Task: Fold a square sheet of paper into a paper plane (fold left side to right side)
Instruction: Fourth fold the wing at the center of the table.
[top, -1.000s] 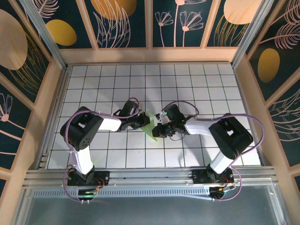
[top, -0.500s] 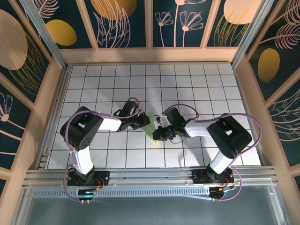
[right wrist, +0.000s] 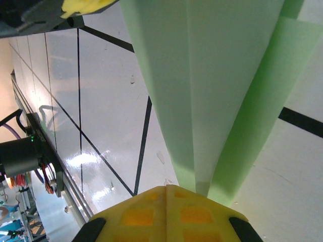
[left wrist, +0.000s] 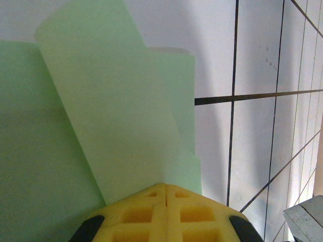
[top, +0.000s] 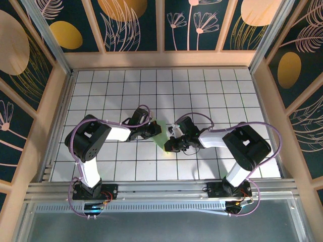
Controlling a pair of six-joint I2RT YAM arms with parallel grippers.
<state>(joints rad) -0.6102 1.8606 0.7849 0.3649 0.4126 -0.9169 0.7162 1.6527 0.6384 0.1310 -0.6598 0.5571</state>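
Observation:
The sheet of paper [top: 162,139] is pale green and folded into a pointed wedge with layered creases, lying on the white grid table between both arms. My left gripper [top: 155,132] is shut, its yellow fingertips [left wrist: 151,194] resting on the paper [left wrist: 101,116] where a lighter flap rises. My right gripper [top: 169,144] is shut too, its tips at the narrow end of the wedge [right wrist: 217,75]. I cannot tell whether either gripper pinches a layer. In the right wrist view the left gripper's yellow finger [right wrist: 83,5] shows at the top left.
The table [top: 227,91] is white with black grid lines and is walled by wooden rails. A metal rail [top: 161,189] runs along the near edge by the arm bases. Both arms [top: 108,132] lie low across the middle of the table.
My right gripper has slid slightly toward the near edge along the paper. The left gripper has stayed in place.

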